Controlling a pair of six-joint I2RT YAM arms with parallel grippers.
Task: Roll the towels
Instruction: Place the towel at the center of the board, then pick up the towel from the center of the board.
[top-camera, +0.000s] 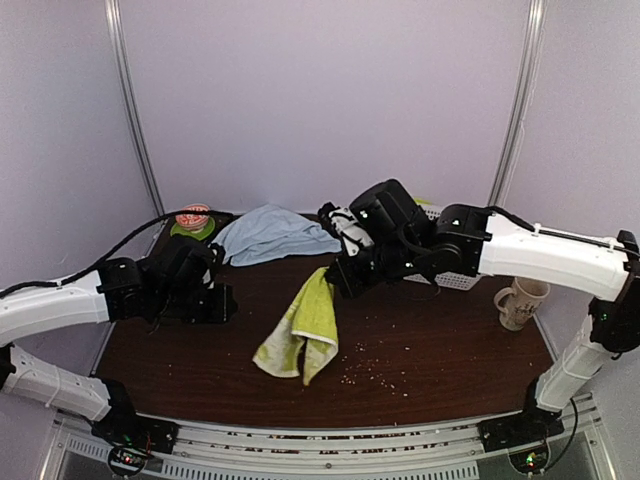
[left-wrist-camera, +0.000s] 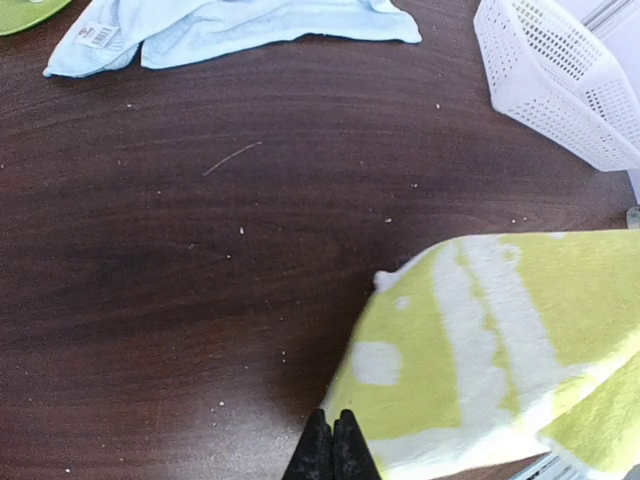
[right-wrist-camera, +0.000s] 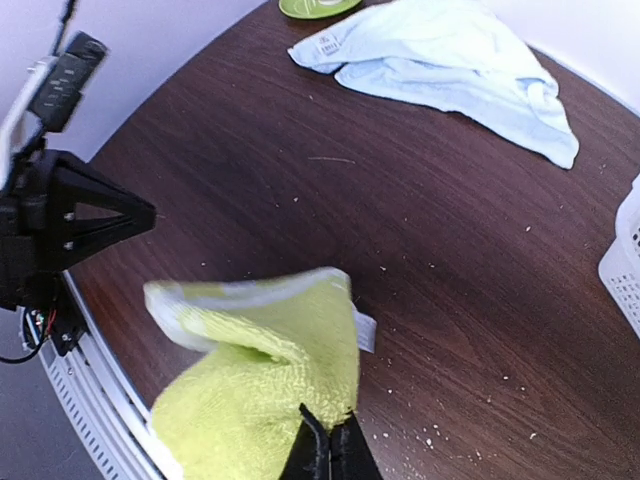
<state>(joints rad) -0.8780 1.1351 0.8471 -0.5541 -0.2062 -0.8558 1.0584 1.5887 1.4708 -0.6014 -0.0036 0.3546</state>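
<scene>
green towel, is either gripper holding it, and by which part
The right gripper pinches the green towel by its top end, and the rest hangs below. The left gripper is shut on nothing.

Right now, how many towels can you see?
2. The lime-green towel is pinched in the right hand, draping down mid-table; the pale-blue towel lies crumpled at the far side. More might hide inside the basket.
</scene>
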